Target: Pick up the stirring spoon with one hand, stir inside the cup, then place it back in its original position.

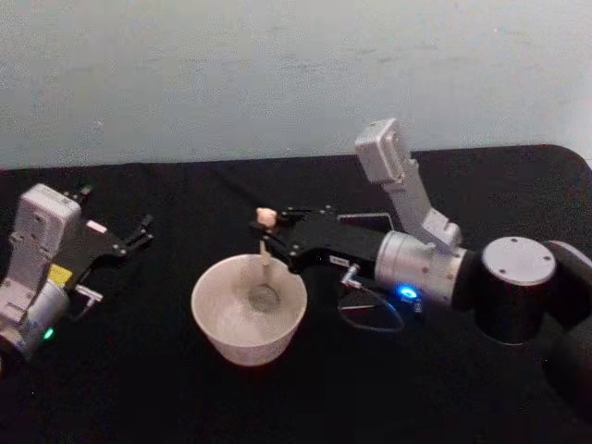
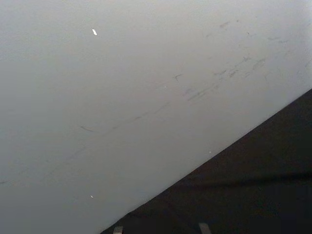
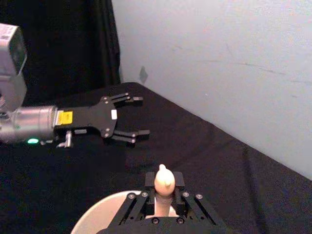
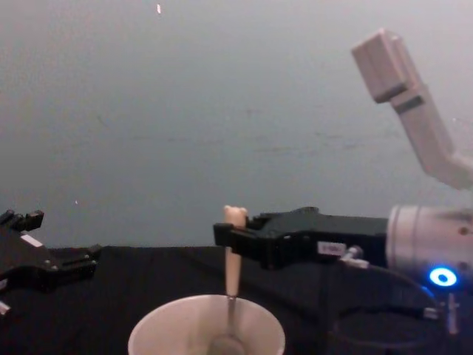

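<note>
The cream-white cup (image 1: 242, 342) stands on the black table in front of me, slightly left of centre. The stirring spoon (image 1: 265, 264) stands upright in it, its metal bowl down at the cup's bottom and its peach handle top sticking up. My right gripper (image 1: 266, 239) reaches in from the right above the cup and is shut on the handle just below the top. The right wrist view shows the handle (image 3: 163, 183) pinched between the fingers over the cup rim (image 3: 92, 219). From the chest view, the spoon (image 4: 233, 266) hangs straight down into the cup (image 4: 170, 334). My left gripper (image 1: 143, 231) rests open at the far left.
A dark square holder (image 1: 368, 221) lies behind my right forearm. A thin cable loop (image 1: 370, 314) hangs under the right wrist. A pale wall (image 2: 122, 87) runs along the table's far edge. The left gripper (image 3: 139, 117) sits well apart from the cup.
</note>
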